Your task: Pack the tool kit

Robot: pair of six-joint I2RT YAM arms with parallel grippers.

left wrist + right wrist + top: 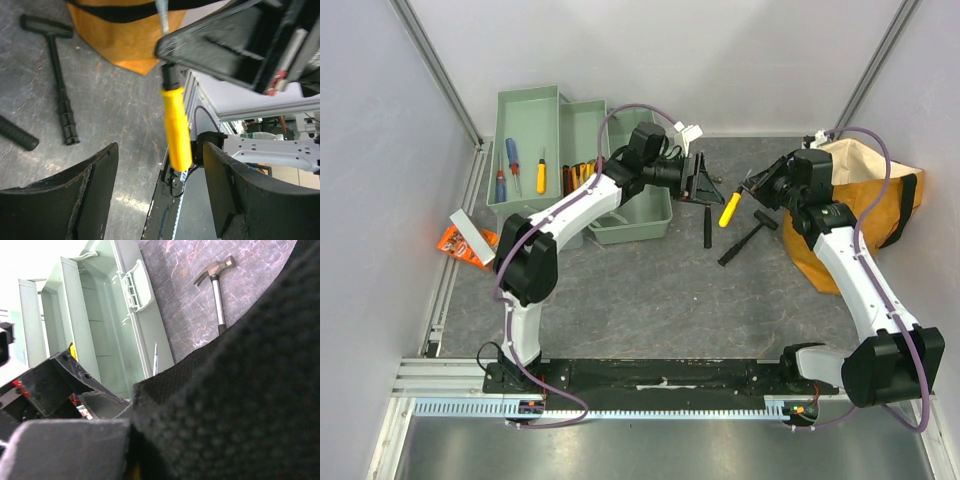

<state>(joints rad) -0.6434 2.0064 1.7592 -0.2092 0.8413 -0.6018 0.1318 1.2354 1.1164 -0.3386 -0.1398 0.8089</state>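
a few screwdrivers (pixel 510 158) sit in the open green toolbox (pixel 640 222) far left, but the right gripper (pixel 758 188) is clamped on the yellow screwdriver (pixel 177 125), the left gripper (pixel 698 178) gapes beside its handle, and the hammer (pixel 216 280) and black mallet (pixel 60 90) lie on the table (pixel 650 300).

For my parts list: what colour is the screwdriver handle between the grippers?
The screwdriver handle is yellow; the left wrist view shows it best.

Pale grey walls (pixel 670 60); aluminium corner posts (pixel 440 75); dark mottled tabletop (pixel 660 290); even, diffuse light.
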